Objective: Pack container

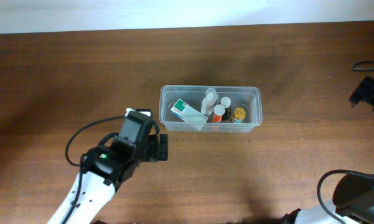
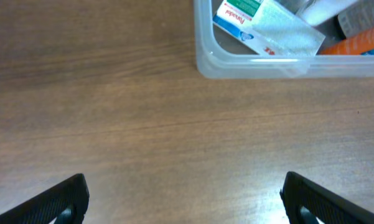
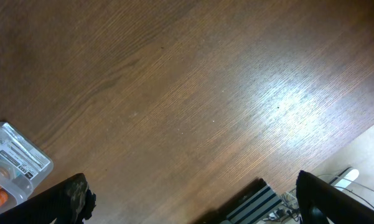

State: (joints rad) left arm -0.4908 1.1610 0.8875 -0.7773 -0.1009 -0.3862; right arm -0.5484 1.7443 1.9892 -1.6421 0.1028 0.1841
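- Container (image 1: 193, 89) on the desk (image 1: 81, 74) holds 1 box (image 1: 188, 113) and small bottles (image 1: 210, 101).
- Left pincer (image 2: 183, 196) spread, at the container's 8 o'clock.
- Right pincer (image 3: 190, 186) spread, at its 3 o'clock.

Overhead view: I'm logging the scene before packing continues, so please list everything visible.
Table: one, brown wood, under everything.
Container: one, clear, table centre.
Box: one, white and green, container's left end.
White bottle: one, container's middle.
Orange bottle: one, white cap, beside the white bottle.
Gold-lidded jar: one, container's right end.
Left gripper: one, black, open, near the container's left end.
Right gripper: one, black, open, over bare table.
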